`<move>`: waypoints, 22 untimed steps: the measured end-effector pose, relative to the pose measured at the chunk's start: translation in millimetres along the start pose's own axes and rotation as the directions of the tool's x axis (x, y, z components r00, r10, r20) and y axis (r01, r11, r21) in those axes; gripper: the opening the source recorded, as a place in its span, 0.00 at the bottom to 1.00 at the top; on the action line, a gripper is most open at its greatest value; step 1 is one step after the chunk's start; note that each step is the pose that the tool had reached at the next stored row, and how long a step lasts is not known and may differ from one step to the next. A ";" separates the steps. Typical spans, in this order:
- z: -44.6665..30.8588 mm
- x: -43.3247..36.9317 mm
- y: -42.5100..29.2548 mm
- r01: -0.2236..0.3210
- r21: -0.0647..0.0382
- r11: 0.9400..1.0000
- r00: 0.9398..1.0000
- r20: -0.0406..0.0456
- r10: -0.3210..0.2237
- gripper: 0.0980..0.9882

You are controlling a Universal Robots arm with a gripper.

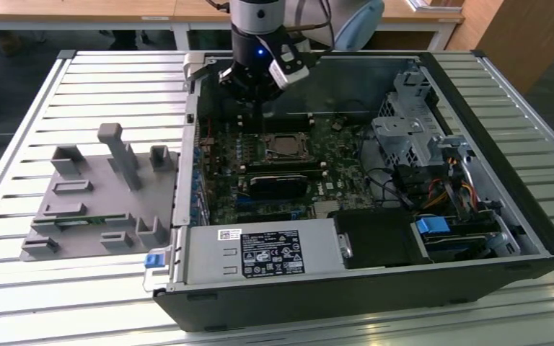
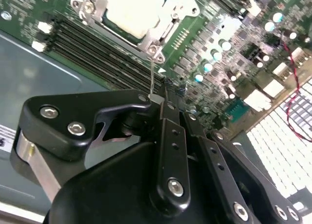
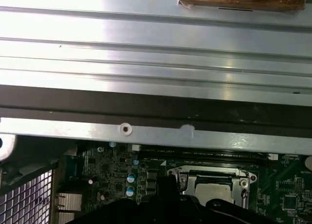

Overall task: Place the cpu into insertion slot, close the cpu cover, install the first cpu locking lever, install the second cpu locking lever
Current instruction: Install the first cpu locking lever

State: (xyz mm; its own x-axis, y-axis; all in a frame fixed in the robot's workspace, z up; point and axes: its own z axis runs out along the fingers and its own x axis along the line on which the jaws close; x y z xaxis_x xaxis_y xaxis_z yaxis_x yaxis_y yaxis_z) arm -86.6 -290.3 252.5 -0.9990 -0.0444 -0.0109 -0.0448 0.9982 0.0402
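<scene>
- At the bottom of the exterior view, the black computer case (image 1: 354,303) lay open on the slatted tabletop (image 1: 46,303). A labelled power supply box (image 1: 257,252) sat in its near corner.
- A grey moulded tray (image 1: 94,194) rested on the slats at centre left, just beside the case.
- Mid-frame, the green circuit board (image 1: 345,155) carried the chip (image 1: 285,146), which was seated in its socket (image 2: 155,49).
- In the first wrist view, at lower right, the cover plate (image 3: 214,173) lay flat around the chip's pale top.
- Above the chip in the exterior frame, the end effector (image 1: 257,90) hung over the far part of the case.
- In the second wrist view its fingers were clenched together at centre frame (image 2: 161,98). A thin wire lever (image 2: 152,78) ran from the socket's corner to their tips. Whether it was pinched there could not be told.
- Wooden desks (image 1: 66,11) stood along the top edge.
</scene>
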 end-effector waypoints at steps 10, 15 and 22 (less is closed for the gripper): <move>3.8 -24.2 -1.1 0.000 -0.003 1.000 1.000 -0.001 0.000 0.01; 4.5 -27.7 -1.5 -0.001 -0.034 0.999 1.000 -0.002 0.001 0.01; 11.1 -30.1 -2.3 -0.008 -0.037 0.999 1.000 -0.001 0.008 0.01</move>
State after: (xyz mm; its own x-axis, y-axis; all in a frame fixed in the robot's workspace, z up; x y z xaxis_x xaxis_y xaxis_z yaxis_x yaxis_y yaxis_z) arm -56.4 -290.8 241.6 -0.9993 -0.0364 -0.0096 -0.0371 0.9963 0.0774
